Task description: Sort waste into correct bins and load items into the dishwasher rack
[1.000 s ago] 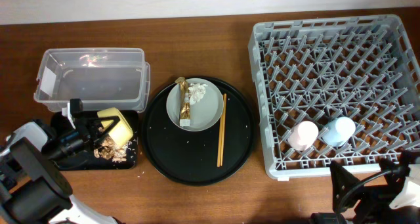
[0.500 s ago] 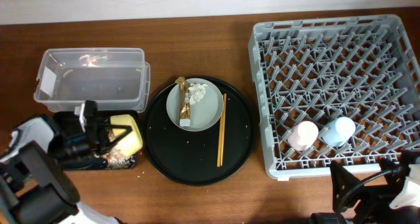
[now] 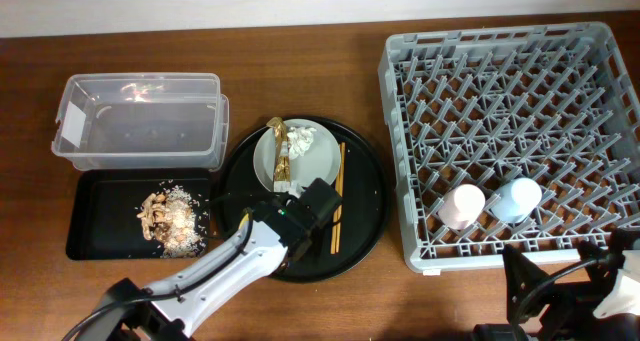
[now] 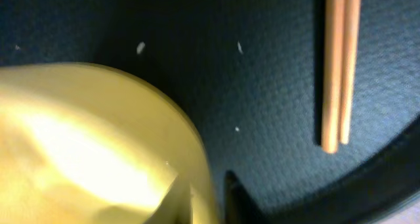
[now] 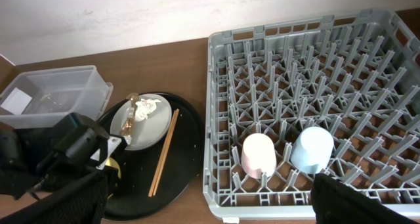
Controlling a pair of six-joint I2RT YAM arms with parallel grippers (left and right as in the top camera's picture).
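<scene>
My left gripper [image 4: 211, 196] is shut on the rim of the yellow bowl [image 4: 85, 145] and holds it over the big round black tray; from overhead the arm [image 3: 300, 213] hides the bowl. The pale grey plate [image 3: 310, 166] carries the gold-brown wrapper [image 3: 280, 151] and the white tissue [image 3: 302, 138]. The chopsticks [image 3: 338, 196] lie beside it. Food scraps [image 3: 168, 219] lie in the shallow black tray [image 3: 95, 231]. The clear tub [image 3: 140, 121] stands behind it. The pink cup [image 3: 462, 205] and blue cup [image 3: 518, 198] sit in the grey rack [image 3: 520, 91]. My right gripper [image 5: 210, 211] is open and empty.
The big round black tray [image 3: 365, 216] lies between the bins and the rack. The rack's front left corner [image 3: 420, 261] is close to the round tray's edge. The right arm [image 3: 560, 291] hovers at the table's front right.
My left gripper has moved right with the yellow bowl, from the shallow black tray to over the round tray. The scraps now lie uncovered in the shallow tray. The right arm has not moved.
</scene>
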